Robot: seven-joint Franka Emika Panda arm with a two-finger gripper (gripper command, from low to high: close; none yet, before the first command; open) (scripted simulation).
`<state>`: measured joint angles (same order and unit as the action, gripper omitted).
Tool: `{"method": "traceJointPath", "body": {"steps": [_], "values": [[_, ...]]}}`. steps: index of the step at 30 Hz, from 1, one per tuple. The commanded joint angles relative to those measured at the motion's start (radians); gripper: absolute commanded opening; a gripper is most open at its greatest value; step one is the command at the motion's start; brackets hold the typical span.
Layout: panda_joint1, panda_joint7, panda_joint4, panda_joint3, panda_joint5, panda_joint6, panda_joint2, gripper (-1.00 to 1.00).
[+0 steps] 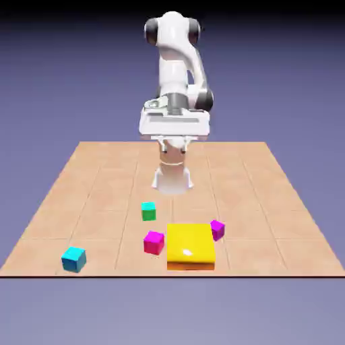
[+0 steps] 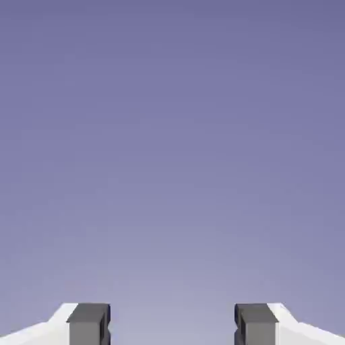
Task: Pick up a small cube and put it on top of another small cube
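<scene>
The small violet-purple cube (image 1: 217, 229) sits on the table against the far right corner of the flat yellow block (image 1: 191, 246). The small cyan cube (image 1: 73, 259) rests alone near the front edge, at the exterior view's left. My gripper (image 1: 174, 142) hangs high above the table's far side, well away from both cubes. In the hand view the gripper (image 2: 172, 325) is open: two grey fingertips (image 2: 88, 324) stand wide apart with nothing between them, and only the plain backdrop shows.
A hot-magenta cube (image 1: 153, 242) lies just left of the yellow block. A green cube with a teal top (image 1: 148, 211) stands a little farther back. The wooden table (image 1: 269, 202) ends just in front of the blocks.
</scene>
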<state>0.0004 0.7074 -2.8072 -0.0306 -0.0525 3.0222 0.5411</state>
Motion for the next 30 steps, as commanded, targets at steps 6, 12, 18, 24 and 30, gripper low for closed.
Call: {"method": "traceJointPath", "body": {"steps": [6,12,18,24,30], "values": [[-0.058,-0.167,0.014,-0.152,-0.261,-0.074,-0.144,0.0],[-0.116,-0.335,0.028,-0.304,-0.522,-0.148,-0.287,0.0],[-0.173,-0.502,0.042,-0.456,-0.783,-0.221,-0.431,0.0],[-0.231,-0.669,0.056,-0.609,-1.044,-0.295,-0.575,0.0],[-0.24,-0.64,0.11,-0.627,-1.305,-0.362,-0.747,0.0]]}}
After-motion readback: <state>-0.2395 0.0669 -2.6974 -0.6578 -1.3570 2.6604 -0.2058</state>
